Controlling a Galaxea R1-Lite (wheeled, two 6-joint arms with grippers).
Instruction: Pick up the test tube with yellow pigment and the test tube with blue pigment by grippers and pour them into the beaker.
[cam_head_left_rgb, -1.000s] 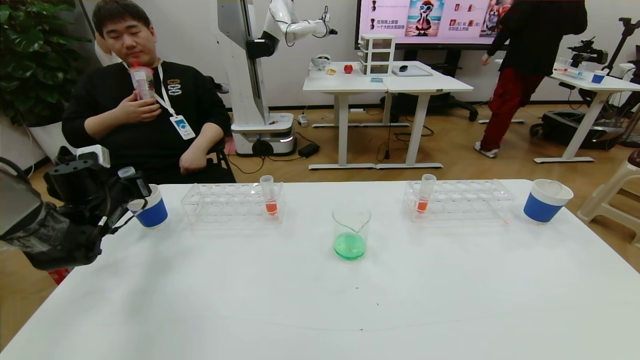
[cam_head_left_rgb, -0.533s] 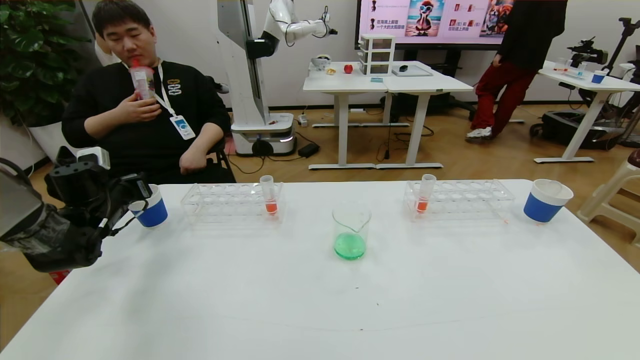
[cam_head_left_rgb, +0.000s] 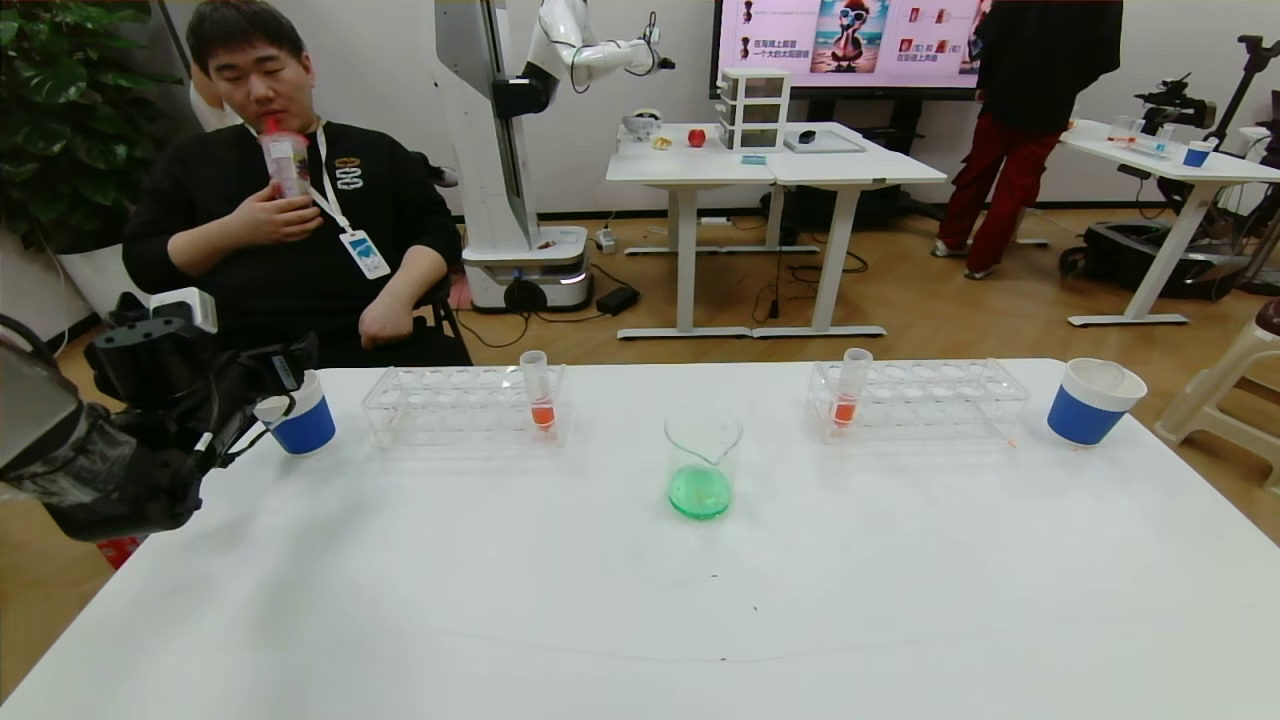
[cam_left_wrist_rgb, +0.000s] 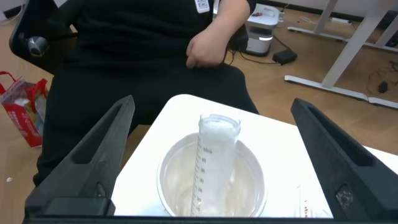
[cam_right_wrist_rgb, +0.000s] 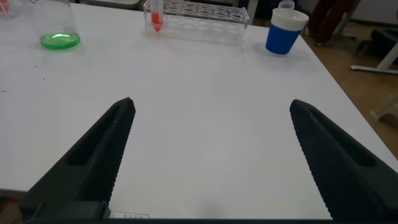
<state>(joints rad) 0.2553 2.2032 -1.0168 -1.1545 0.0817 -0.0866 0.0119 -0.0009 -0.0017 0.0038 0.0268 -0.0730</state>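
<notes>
The beaker (cam_head_left_rgb: 702, 465) stands mid-table with green liquid in its bottom; it also shows in the right wrist view (cam_right_wrist_rgb: 59, 28). No tube with yellow or blue liquid shows. An empty clear graduated tube (cam_left_wrist_rgb: 211, 165) stands in the left blue paper cup (cam_head_left_rgb: 300, 417), which also shows in the left wrist view (cam_left_wrist_rgb: 171, 180). My left gripper (cam_head_left_rgb: 280, 380) is open at that cup, its fingers well apart on either side of the tube (cam_left_wrist_rgb: 212, 104), not touching it. My right gripper (cam_right_wrist_rgb: 211, 104) is open and empty over bare table, out of the head view.
Two clear racks (cam_head_left_rgb: 460, 405) (cam_head_left_rgb: 920, 400) each hold an orange-liquid tube (cam_head_left_rgb: 538, 392) (cam_head_left_rgb: 850, 388). A second blue cup (cam_head_left_rgb: 1090, 405) stands at the far right. A seated person is just behind the table's left far corner. The table's left edge is close to my left arm.
The tube that my left gripper held above the left blue cup has gone down into the cup, and the fingers are now apart from it. The right arm has not visibly moved.
</notes>
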